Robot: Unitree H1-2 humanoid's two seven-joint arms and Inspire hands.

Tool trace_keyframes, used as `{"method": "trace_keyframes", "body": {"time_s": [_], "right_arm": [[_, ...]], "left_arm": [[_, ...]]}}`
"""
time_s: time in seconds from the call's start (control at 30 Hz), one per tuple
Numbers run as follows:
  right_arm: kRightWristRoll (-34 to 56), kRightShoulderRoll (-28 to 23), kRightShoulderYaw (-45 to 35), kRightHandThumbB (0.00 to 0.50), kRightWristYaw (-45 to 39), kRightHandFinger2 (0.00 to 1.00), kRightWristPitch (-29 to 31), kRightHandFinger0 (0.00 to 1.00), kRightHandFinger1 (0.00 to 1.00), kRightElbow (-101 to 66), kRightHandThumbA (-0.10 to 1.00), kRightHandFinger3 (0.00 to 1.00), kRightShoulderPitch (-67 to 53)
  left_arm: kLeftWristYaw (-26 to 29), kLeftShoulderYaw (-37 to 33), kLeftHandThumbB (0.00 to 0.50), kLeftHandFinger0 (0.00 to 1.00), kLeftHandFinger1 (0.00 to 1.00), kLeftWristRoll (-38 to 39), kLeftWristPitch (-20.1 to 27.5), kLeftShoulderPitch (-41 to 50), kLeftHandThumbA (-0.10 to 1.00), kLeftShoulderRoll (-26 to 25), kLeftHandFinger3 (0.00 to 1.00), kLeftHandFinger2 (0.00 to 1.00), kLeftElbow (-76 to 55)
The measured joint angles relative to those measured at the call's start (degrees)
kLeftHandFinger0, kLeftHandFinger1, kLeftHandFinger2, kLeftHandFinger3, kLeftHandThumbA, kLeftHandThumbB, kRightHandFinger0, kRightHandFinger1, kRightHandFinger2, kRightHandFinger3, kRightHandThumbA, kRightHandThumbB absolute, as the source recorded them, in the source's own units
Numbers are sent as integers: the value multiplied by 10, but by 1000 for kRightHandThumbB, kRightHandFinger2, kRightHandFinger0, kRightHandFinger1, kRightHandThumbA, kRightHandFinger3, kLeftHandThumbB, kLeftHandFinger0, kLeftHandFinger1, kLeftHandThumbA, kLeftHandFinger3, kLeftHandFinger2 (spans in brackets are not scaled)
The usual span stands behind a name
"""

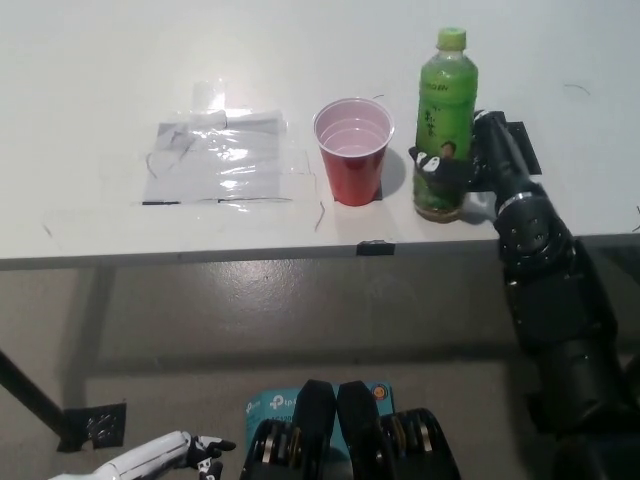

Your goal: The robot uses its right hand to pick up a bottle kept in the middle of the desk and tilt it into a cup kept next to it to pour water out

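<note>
1. Down at the picture's lower left, below the tabletop edge, the white left robot hand rests; its fingers are apart.
2. Near the front edge, the black right robot hand is clamped around the lower part of the green bottle, which stands upright on the tabletop.
3. Just left of the bottle stands the red cup, apart from it.
4. Farther left lies a clear plastic sheet; beyond everything the white surface lies bare.
</note>
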State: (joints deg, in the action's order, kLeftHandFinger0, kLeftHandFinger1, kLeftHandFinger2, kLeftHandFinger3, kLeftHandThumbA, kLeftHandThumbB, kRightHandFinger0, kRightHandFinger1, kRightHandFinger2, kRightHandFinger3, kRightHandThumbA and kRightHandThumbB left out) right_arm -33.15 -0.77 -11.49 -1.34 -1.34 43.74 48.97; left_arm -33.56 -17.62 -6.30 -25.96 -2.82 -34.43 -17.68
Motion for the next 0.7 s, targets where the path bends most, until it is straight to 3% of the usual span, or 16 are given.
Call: {"method": "trace_keyframes", "body": {"time_s": [0.27, 0.33, 0.4, 0.47, 0.57, 0.7], "right_arm": [[66, 31, -43, 14, 23, 0, 51, 0, 0, 10, -100, 97, -7], [69, 31, -41, 32, 34, 0, 68, 0, 0, 16, -100, 72, -12], [69, 30, -37, 56, 46, 0, 81, 0, 0, 22, -100, 78, -18], [64, 26, -24, 190, 60, 0, 95, 0, 0, 27, -100, 73, -26], [57, 15, 4, 258, 83, 0, 119, 0, 0, 35, -100, 108, -32], [40, -6, 52, 298, 112, 2, 143, 0, 0, 43, -100, 72, -33]], "left_arm": [[0, 0, 434, 1000, 1000, 0, 1, 1, 1000, 0, 1000, 1000, 0], [0, 0, 434, 1000, 1000, 0, 1, 1, 1000, 0, 1000, 1000, 0], [0, 0, 433, 1000, 1000, 0, 1, 1, 1000, 0, 1000, 1000, 0], [0, 0, 430, 1000, 1000, 0, 1, 2, 1000, 0, 1000, 1000, 0], [0, 1, 418, 1000, 1000, 0, 1, 1, 985, 0, 1000, 1000, 0], [0, 2, 419, 1000, 1000, 0, 1, 1, 996, 0, 1000, 1000, 0]]}}
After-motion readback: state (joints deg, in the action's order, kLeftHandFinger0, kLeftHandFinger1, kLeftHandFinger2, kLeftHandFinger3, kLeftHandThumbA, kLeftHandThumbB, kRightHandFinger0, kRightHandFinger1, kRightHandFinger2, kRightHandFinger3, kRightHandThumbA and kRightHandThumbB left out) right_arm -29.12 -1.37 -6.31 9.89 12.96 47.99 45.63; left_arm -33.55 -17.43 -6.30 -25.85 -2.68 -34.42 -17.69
